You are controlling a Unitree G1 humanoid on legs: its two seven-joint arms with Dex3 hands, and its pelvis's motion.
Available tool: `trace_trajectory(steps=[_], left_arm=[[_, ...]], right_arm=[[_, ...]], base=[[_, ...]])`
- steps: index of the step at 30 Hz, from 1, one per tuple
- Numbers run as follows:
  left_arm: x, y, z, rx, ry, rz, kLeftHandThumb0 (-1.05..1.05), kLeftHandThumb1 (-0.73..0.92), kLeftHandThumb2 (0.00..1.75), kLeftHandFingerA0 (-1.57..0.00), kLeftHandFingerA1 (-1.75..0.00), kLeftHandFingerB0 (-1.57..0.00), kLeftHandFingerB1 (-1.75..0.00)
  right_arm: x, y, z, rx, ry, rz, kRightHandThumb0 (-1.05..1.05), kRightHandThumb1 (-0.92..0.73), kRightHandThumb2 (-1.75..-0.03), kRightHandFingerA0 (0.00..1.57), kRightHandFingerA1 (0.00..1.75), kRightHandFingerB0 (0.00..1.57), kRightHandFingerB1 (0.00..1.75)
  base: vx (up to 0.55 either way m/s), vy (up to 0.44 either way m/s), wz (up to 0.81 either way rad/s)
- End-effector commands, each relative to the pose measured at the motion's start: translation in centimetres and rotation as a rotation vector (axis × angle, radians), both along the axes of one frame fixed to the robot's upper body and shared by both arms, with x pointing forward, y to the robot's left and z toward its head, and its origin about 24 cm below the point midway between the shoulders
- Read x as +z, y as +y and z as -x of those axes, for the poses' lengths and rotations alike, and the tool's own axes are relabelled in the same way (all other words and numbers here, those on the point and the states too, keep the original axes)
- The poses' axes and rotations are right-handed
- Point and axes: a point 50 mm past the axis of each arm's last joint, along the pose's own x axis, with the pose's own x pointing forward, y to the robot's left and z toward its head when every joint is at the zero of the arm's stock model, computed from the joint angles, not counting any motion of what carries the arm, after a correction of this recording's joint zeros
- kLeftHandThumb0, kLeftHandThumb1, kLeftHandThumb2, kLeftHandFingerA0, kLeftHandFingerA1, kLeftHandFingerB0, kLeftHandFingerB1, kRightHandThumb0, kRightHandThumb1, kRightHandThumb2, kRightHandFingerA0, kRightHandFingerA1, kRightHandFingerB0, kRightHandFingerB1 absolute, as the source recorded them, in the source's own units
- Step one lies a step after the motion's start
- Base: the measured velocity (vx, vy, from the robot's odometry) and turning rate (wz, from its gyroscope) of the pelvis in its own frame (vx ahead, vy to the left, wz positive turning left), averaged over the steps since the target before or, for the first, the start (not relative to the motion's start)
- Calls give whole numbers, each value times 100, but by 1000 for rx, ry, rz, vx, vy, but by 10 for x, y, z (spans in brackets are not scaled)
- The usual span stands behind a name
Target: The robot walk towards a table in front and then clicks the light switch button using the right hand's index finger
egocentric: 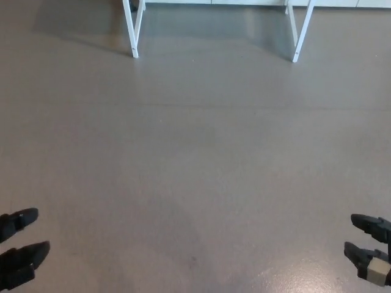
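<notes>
While both robot hands [21,247] [371,247] hover apart, white table legs [133,30], grey floor [195,152]

Far edge, left: table leg [132,30] standing on the floor [195,159].
Far edge, right: second table leg [300,30], well apart from the first.
Between the legs: bare floor, running back under the table.
Near edge, left corner: left hand [19,247], fingers apart, above the floor.
Near edge, right corner: right hand [371,247], fingers apart.
Between the hands: open floor.
</notes>
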Motion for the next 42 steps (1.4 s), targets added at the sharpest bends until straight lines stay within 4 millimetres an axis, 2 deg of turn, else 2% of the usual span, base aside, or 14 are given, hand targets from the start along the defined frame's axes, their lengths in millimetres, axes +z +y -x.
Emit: trace_trajectory(steps=[1,2,3,6,7,13,17,20,34,42], left_arm=[[-3,2,9,-1,59,106,-15,66,59,-43,-43,-31,-37],[-5,2,13,0,68,110,-15,66,59,-43,-43,-31,-37],[-7,1,17,14,86,111,-17,64,58,-45,-44,-31,-36],[-9,1,25,8,105,111,-16,65,58,-45,-44,-31,-37],[-12,0,30,14,118,121,-16,65,58,-45,-44,-31,-37],[-23,-1,60,9,182,112,-16,66,58,-45,-44,-31,-37],[-27,-2,73,22,212,120,-14,67,59,-44,-44,-32,-37],[-29,-3,77,22,222,121,-15,72,62,-44,-45,-32,-38],[-33,-3,82,17,238,117,-15,68,59,-46,-44,-31,-37],[-33,-5,80,8,225,113,-15,67,59,-47,-45,-33,-38]], right_arm=[[0,-3,4,4,-17,-51,-30,-74,-63,45,48,26,35],[-2,-3,8,9,-11,-51,-30,-74,-63,45,48,26,35],[-4,-2,12,9,-2,-51,-24,-53,-96,38,61,15,50],[-9,-2,20,14,17,-45,-23,-53,-97,38,62,14,50],[-12,-3,25,7,30,-47,-28,-75,-63,47,49,27,35],[-26,-2,55,25,91,-34,-30,-74,-63,47,48,27,35],[-31,-2,68,30,118,-37,-30,-73,-63,47,49,27,35],[-32,-2,72,43,129,-28,-30,-73,-63,46,49,26,35],[-33,-1,73,67,134,-4,-31,-74,-63,48,50,27,36],[-31,-2,70,97,129,20,-31,-75,-63,47,49,26,36]], base=[[0,0,0],[0,0,0],[0,0,0],[0,0,0],[0,0,0],[0,0,0],[0,0,0],[0,0,0],[26,-11,0],[111,287,-20]])
